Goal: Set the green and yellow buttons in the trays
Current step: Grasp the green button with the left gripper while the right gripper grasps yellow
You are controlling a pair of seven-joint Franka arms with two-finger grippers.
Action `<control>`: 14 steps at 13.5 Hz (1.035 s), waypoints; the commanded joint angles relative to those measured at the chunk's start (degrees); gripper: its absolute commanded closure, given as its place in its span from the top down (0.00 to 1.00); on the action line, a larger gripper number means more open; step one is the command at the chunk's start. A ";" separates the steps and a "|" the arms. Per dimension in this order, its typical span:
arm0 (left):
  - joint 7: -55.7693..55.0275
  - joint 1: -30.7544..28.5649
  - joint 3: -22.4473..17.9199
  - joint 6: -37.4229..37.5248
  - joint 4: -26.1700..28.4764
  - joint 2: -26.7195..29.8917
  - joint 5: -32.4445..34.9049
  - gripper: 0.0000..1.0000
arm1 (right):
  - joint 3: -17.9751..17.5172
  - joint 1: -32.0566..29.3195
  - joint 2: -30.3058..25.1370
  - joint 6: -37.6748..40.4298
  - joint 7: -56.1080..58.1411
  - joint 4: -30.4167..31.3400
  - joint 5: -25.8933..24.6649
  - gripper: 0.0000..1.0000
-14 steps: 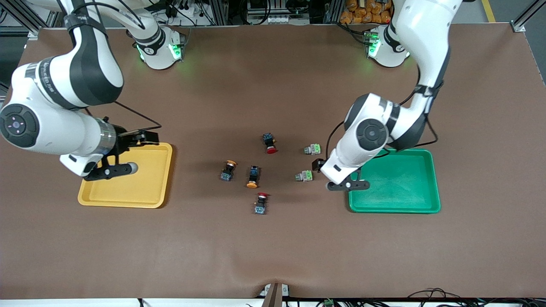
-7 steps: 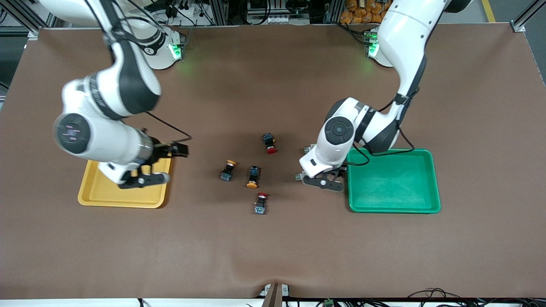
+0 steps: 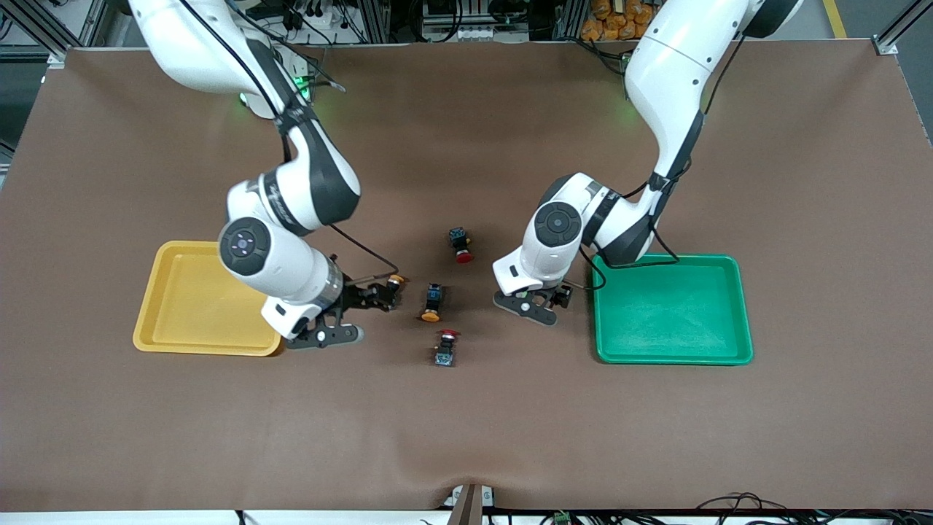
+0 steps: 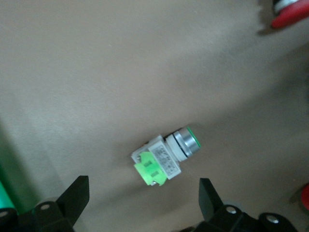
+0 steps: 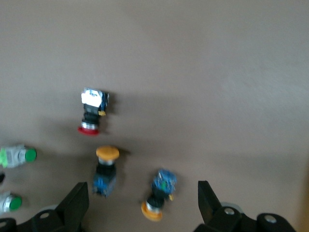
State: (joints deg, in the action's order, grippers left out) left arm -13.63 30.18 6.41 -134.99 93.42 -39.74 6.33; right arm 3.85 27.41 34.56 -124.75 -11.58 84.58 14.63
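Observation:
My left gripper point(image 3: 536, 300) is open and empty beside the green tray point(image 3: 670, 313). It hangs over a pale grey and light-green button point(image 4: 164, 157), which lies on the mat just ahead of the open fingertips point(image 4: 77, 195). Both green buttons are hidden under that arm in the front view. My right gripper point(image 3: 342, 310) is open and empty beside the yellow tray point(image 3: 189, 299). Two orange-yellow capped buttons lie ahead of it, one point(image 5: 158, 193) between the jaws' line and one point(image 5: 105, 169) beside it. The front view shows one whole point(image 3: 431, 300) and one half hidden point(image 3: 394, 280).
Two red-capped black-blue switches lie on the brown mat, one farther from the front camera point(image 3: 461, 245) and one nearer point(image 3: 446, 347). Both green buttons show at the edge of the right wrist view point(image 5: 17, 155).
Both arms swung from their trays toward the table's middle. The right gripper left the yellow tray for the yellow buttons. The left gripper moved from the green tray's edge over the green buttons.

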 commanded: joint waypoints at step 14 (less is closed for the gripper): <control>6.24 -0.03 -0.52 -13.02 2.03 -4.47 1.23 1.00 | 0.54 5.54 4.20 2.49 -21.19 5.42 1.10 1.00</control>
State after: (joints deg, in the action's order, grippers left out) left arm -7.85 30.18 6.02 -146.81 95.41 -44.01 6.40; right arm 4.46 31.81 38.88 -122.02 -27.61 89.10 14.91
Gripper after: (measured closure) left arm 0.000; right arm 0.000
